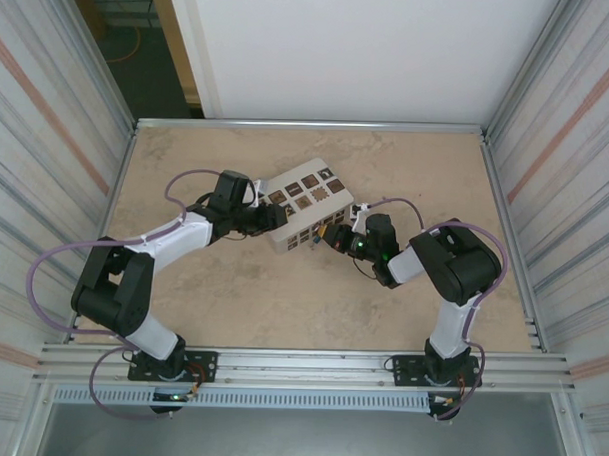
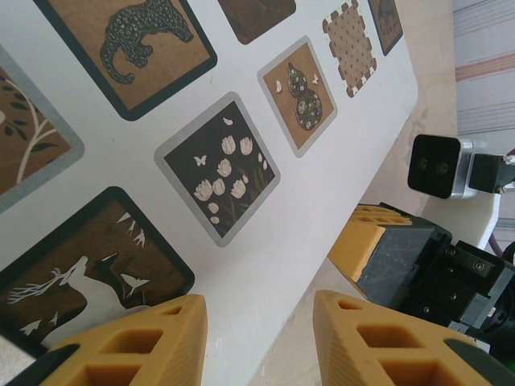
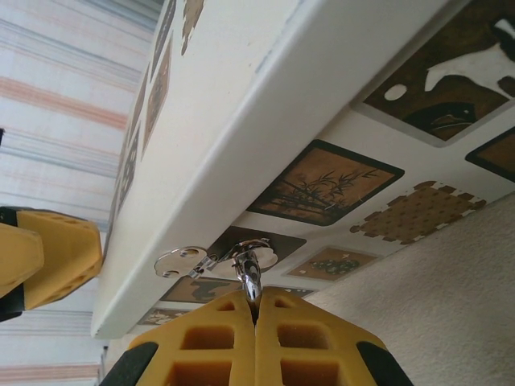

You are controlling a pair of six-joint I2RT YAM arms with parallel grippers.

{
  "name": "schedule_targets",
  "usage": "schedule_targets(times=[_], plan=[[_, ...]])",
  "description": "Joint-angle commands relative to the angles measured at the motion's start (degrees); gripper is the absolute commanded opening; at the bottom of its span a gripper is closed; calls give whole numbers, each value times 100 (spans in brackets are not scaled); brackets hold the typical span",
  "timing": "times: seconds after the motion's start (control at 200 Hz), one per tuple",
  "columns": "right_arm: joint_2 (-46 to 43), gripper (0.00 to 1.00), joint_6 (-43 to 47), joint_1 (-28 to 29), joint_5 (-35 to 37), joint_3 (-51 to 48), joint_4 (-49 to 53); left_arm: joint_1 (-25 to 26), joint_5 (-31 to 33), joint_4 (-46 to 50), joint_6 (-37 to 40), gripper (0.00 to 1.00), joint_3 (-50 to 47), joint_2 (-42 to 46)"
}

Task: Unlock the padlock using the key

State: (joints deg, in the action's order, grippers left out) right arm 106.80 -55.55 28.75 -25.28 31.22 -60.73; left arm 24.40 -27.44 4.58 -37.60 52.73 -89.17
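1. Beige bench (image 1: 282, 307), shut in by striped walls, carries the work. Near its middle the right pincer (image 3: 256, 304) has its yellow fingers pressed together, at the padlock (image 3: 251, 277), whose bright metal shackle stands out beyond the tips.
2. The shackle reaches a small metal clump (image 3: 245, 251) on the long side of the white box (image 3: 265, 104). A flat round plate is fixed just beside the clump and seems linked to it. The padlock should sit in that clump, and its blue body shows at the right pincer's tips.
3. At the box's left end the left pincer (image 2: 257, 322) stands part spread across the top edge, one finger over the pictured top and the other past the edge on the bench side. Whether it presses on the box I cannot tell. I judge it is there to steady it.
4. Step in hand, as I read it: the key is at or in the keyhole and the turn is not yet done. Nothing shows a sprung shackle.
5. The next move calls for seating the key fully along its own line, then twisting the wrist about the key's axis.
6. The pinch must not let the thin metal slip, and the box must not swing, so the left arm has to brace it.
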Motion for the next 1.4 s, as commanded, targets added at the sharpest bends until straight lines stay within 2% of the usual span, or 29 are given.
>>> schedule_targets(times=[0.0, 1.393], plan=[[-102, 0, -252, -56, 67, 25, -440, 65, -33, 634, -79, 40, -220, -31], [-450, 0, -702, -173, 439, -15, -282, 73, -82, 483, -139, 40, -436, -13]])
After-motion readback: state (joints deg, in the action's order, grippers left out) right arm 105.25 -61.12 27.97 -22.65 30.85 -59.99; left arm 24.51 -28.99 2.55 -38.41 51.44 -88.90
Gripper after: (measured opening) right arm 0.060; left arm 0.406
